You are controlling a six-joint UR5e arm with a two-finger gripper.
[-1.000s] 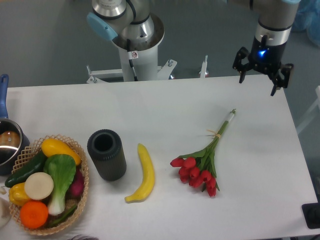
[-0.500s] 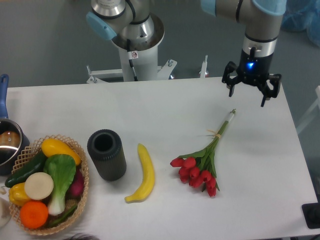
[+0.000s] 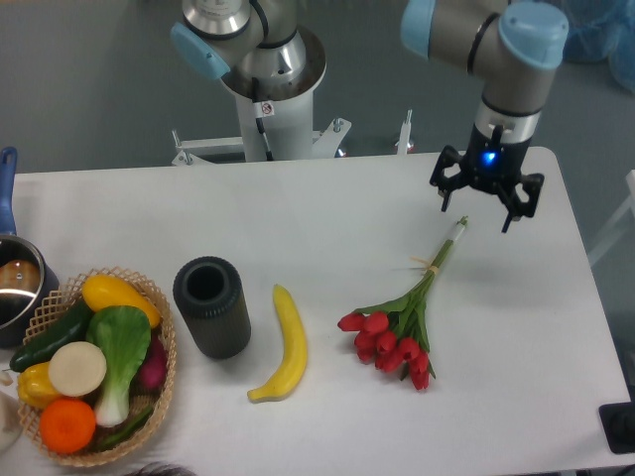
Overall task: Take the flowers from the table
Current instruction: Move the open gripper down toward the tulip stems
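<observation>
From the one fixed camera, my black two-finger claw (image 3: 485, 193) hangs in the upper right of the frame, fingers spread wide, holding nothing. I think it sits there so it can drop onto the thin stems. The bunch of red tulip flowers with green leaves and long green stems (image 3: 405, 315) lies flat on the big white table (image 3: 327, 213), right of middle, stem tip pointing up at my claw, red buds lower down. I count one bunch, one yellow banana (image 3: 285, 344), one black cup (image 3: 211, 305), one woven basket of pretend food (image 3: 159, 387) at lower left, and one pot (image 3: 12, 288) at the left edge
</observation>
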